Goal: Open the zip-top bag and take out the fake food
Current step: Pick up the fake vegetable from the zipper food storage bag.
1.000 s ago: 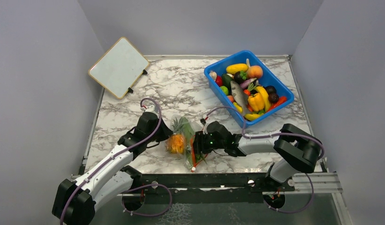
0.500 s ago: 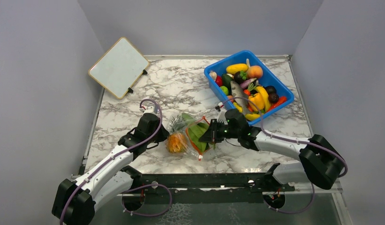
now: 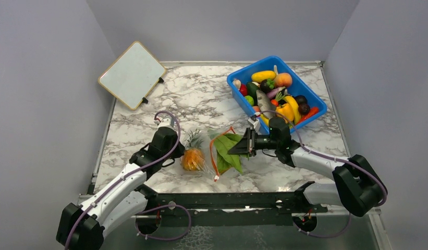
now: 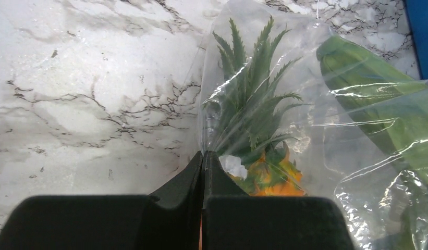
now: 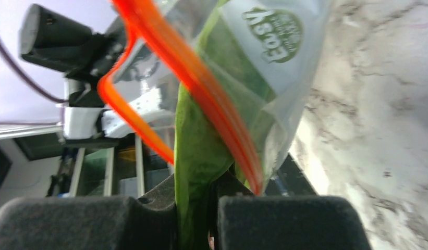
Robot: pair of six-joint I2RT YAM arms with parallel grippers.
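So the white-and-grey marble table [image 3: 201, 99] takes up most of the scene. At the far right sits a blue plastic bin [image 3: 236, 96] heaped with toy fruit and veg. A white board with a tan frame [image 3: 132, 75] leans in the far left corner, well away from the action.

The clear crinkly zip-top bag [image 3: 205, 151] [image 4: 316, 135] [image 5: 264, 47] is near the front edge, strung between the two arms. Its long axis runs pretty much left to right. The closed bottom is on the left and the mouth, with its red-orange zip strip, gapes toward the right.

A long green plastic leaf [image 3: 227, 151] [image 4: 378, 104] [image 5: 196, 151] sits at the mouth end and seems to poke out past the strip, running roughly near-to-far. The little orange toy pineapple [image 3: 193, 159] [image 4: 269, 177] is inside at the left end, crown pointing to the far side.

The left gripper [image 3: 180, 151] [image 4: 203, 156] is clamped tight on the bag's film, right by the pineapple's crown. The right gripper [image 3: 236, 149] [image 5: 198, 192] is pinched on the leaf, with the zip strip running just beside its fingers. I can't tell if film is caught in there too. The bin is just behind the right arm, with a purple cable looping over its near corner.
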